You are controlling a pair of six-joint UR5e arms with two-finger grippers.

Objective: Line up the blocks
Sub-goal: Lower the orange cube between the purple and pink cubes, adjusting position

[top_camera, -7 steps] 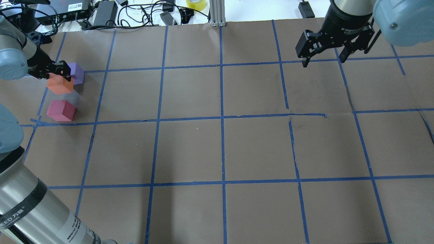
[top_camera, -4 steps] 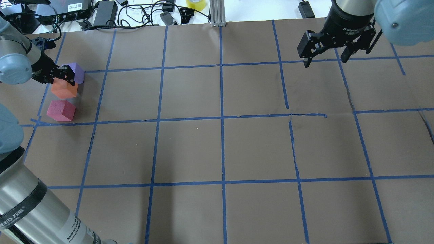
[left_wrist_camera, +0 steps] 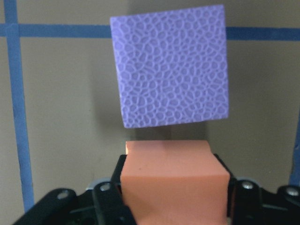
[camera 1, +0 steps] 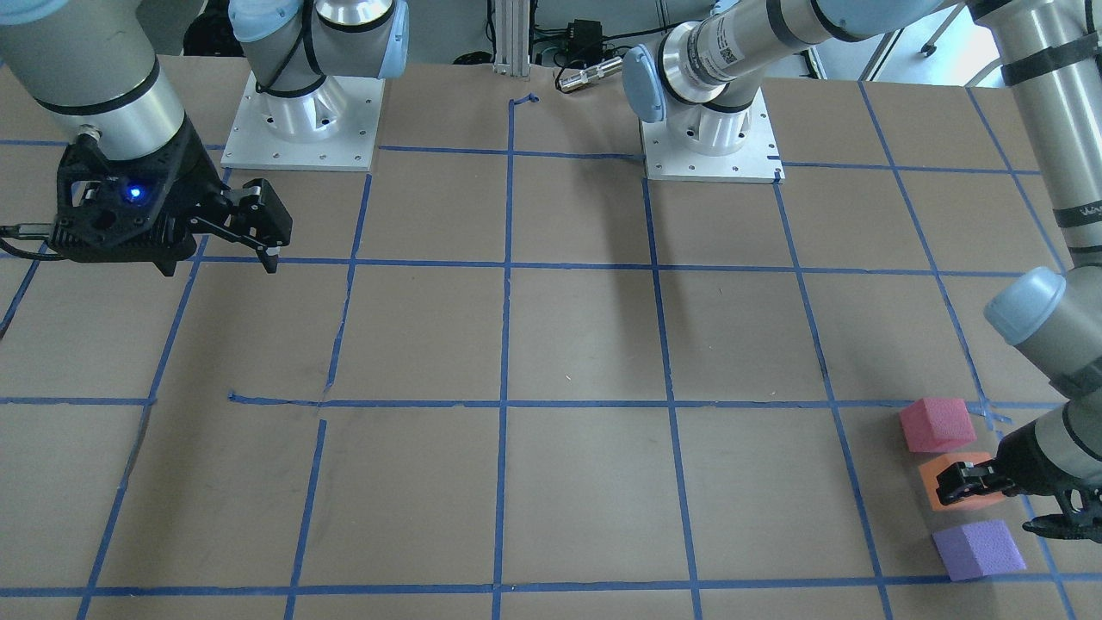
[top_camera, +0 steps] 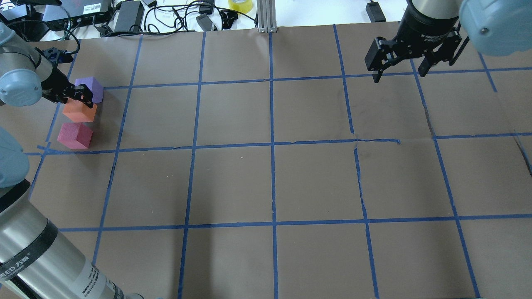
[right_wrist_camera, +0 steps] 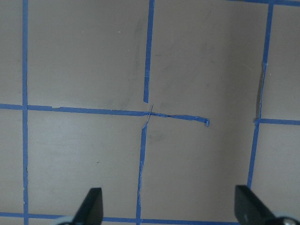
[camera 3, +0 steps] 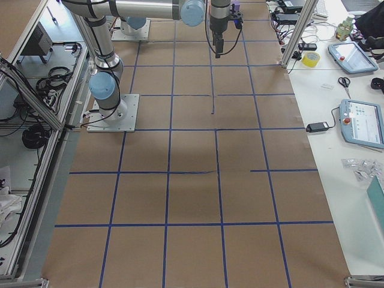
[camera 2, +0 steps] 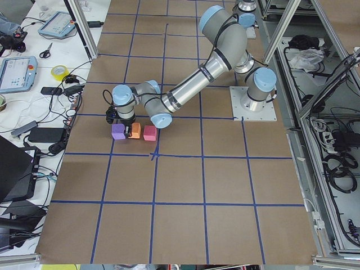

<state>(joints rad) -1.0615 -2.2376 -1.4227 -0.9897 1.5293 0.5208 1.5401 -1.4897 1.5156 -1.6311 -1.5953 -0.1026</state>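
Left wrist view: the left gripper (left_wrist_camera: 174,197) pinches the orange block (left_wrist_camera: 173,176); the purple block (left_wrist_camera: 171,65) lies just beyond its fingertips, apart, edges slightly skewed. Overhead: the pinkish-red block (top_camera: 75,136) sits just behind that gripper on the table (top_camera: 270,182); the right gripper (top_camera: 399,76), spread, hangs well apart.

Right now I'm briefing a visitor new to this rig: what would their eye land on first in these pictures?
Three bright foam cubes nearly in a row on the robot's left: pinkish-red block, orange block, purple block. The left gripper is shut on the orange one, while the right gripper hangs open above the blue tape grid.
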